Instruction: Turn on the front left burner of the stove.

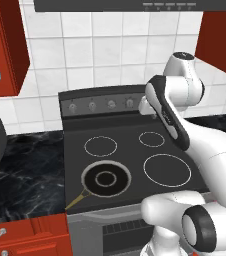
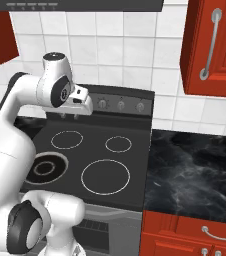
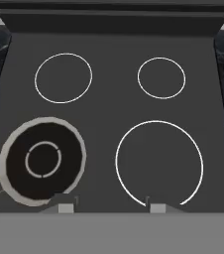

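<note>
- A white robot arm with dark joints rises from the base and bends over a dark grey glass-top stove (image 1: 135, 150) set between black marbled counters (image 2: 195, 165), with red cabinets (image 2: 212, 45) above and below.
- The two-finger gripper (image 2: 70, 116) hangs high above the middle to front part of the cooktop, pointing down, well short of the stove's raised back panel.
- In the hand view, the two small dark fingertips (image 3: 64, 201) stand well apart at the bottom edge with nothing between them, so the jaws are wide and empty.
- The front left burner (image 3: 42, 161) sits at the near left corner of the glass. A black frying pan with a pale rim (image 1: 105, 178) rests right on it, and its brownish handle (image 1: 77, 200) points toward the front left edge.
- The three other ring-marked zones on the glass are bare: two small ones at the back and one large one at the front right.
- A row of small round grey knobs (image 1: 101, 104) lines the back panel, well behind the pan. The gripper is well in front of the middle of this row and touches none of them.
- Judgement: the task looks to be at the approach step, with no knob gripped yet.
- Judgement: the next move calls for picking the knob that governs the front left zone, most likely toward the left of the row, then lowering the open jaws around it, closing and twisting.
- Which knob belongs to which burner cannot be told from these views.
</note>
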{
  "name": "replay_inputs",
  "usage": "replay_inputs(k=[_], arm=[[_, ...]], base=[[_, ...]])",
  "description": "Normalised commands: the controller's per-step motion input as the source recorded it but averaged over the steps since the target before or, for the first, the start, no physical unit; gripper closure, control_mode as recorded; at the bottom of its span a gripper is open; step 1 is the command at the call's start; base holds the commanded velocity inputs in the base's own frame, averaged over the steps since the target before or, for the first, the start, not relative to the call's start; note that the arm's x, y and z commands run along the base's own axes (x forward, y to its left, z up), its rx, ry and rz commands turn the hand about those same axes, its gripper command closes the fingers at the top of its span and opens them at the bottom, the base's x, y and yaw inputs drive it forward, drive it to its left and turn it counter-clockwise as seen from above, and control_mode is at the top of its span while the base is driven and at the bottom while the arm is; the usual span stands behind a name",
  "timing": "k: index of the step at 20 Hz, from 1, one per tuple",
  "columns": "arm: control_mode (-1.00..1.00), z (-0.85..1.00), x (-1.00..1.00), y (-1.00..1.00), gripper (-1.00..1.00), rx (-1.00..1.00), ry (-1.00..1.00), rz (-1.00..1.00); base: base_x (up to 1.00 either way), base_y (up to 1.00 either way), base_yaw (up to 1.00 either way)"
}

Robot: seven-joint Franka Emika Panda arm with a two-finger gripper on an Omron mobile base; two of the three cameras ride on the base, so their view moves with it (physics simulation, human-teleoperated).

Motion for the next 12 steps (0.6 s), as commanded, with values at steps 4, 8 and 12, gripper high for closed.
replay_inputs(k=[4,8,12], arm=[[-1.0,-0.06,0.0,0.27,-1.0,0.0,-0.05,0.0],[-1.0,-0.11,0.0,0.95,-1.0,-0.03,-0.27,-0.01],[-1.0,-0.01,0.04,1.0,-1.0,-0.15,-0.09,-0.11]], base=[[0.0,0.0,0.0],[0.0,0.0,0.0],[0.0,0.0,0.0]])
